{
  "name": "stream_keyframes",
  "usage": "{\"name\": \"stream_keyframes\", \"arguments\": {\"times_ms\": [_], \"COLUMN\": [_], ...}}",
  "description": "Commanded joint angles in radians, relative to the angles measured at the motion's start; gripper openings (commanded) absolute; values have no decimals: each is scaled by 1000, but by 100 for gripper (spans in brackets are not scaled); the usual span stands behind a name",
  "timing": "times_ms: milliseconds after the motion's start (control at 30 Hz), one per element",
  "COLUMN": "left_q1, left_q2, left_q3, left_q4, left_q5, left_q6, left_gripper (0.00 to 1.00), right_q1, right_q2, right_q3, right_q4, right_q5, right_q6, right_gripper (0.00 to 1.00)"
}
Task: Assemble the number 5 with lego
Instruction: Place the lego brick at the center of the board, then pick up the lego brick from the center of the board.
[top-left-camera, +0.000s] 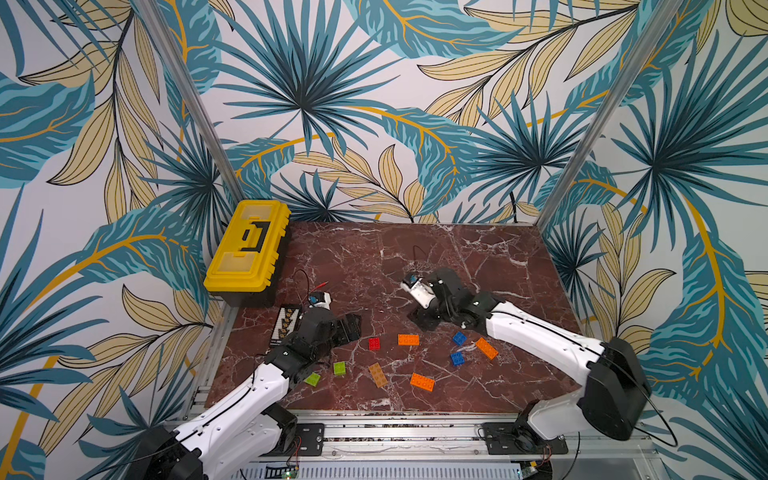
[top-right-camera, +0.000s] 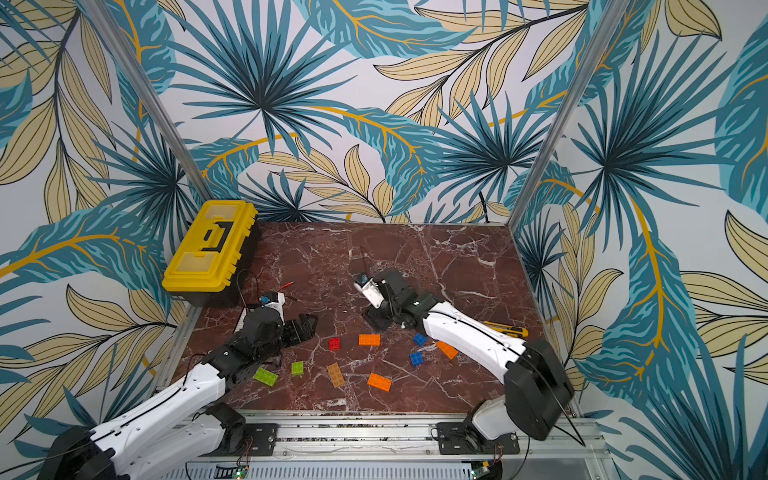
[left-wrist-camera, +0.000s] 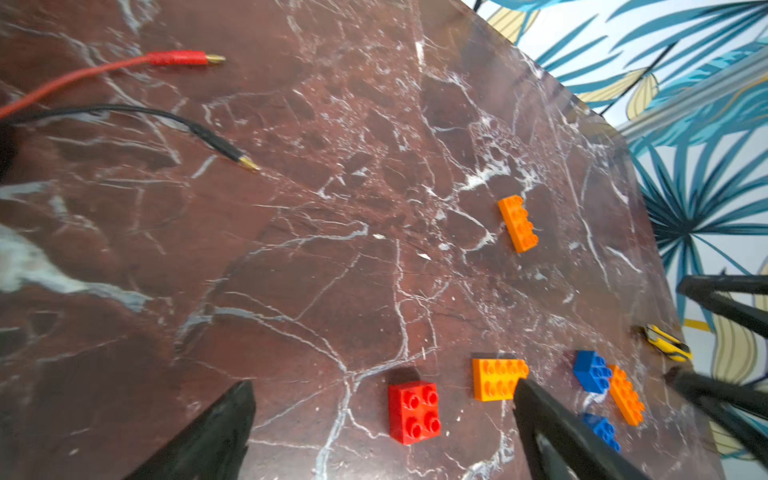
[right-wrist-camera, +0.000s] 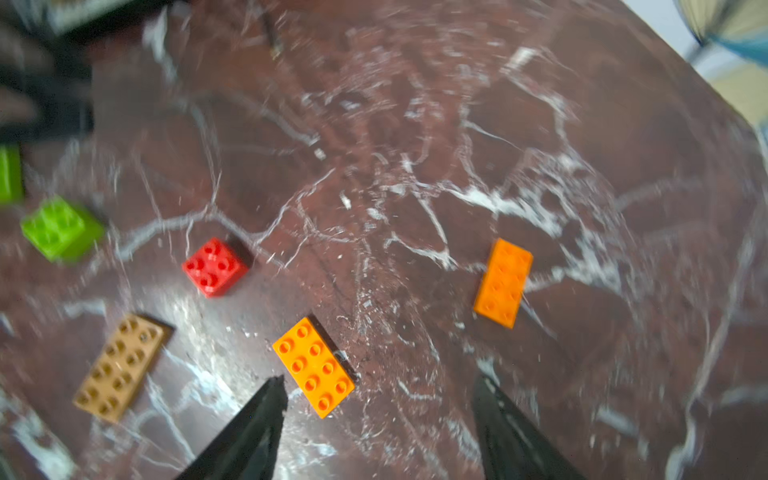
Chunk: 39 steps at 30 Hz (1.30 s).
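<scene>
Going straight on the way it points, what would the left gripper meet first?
Probably the red square brick, which lies just ahead between the open fingers of the left gripper; depth is unclear, so the marble tabletop might come first.

The table (top-left-camera: 478, 266) is dark red marble veined with white. On it lie a red brick (top-left-camera: 374, 343), four orange bricks (top-left-camera: 408, 340), two blue bricks (top-left-camera: 459, 338), two lime-green bricks (top-left-camera: 339, 368) and a tan brick (top-left-camera: 377, 375). The toolbox (top-left-camera: 245, 245) is yellow over black, the knife (top-right-camera: 505, 329) is yellow and black, and the wallpaper (top-left-camera: 374, 104) shows teal and tan leaves on white.
</scene>
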Motion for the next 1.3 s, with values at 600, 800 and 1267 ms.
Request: {"name": "stream_keyframes", "arguments": {"times_ms": [600, 800, 1267], "left_q1": [-244, -244, -244], "left_q2": [387, 385, 382], "left_q3": [232, 236, 231], "left_q4": [155, 142, 142], "left_q5": [170, 155, 142], "left_q6": [22, 32, 32], "left_gripper": [100, 100, 100], "right_q1": [-98, -88, -62], "right_q2": [-59, -27, 44], "right_q3": [-294, -266, -249], "right_q4": [-295, -299, -351], "right_q5": [-21, -19, 28], "right_q6": [590, 556, 521], "right_gripper": [67, 58, 44]}}
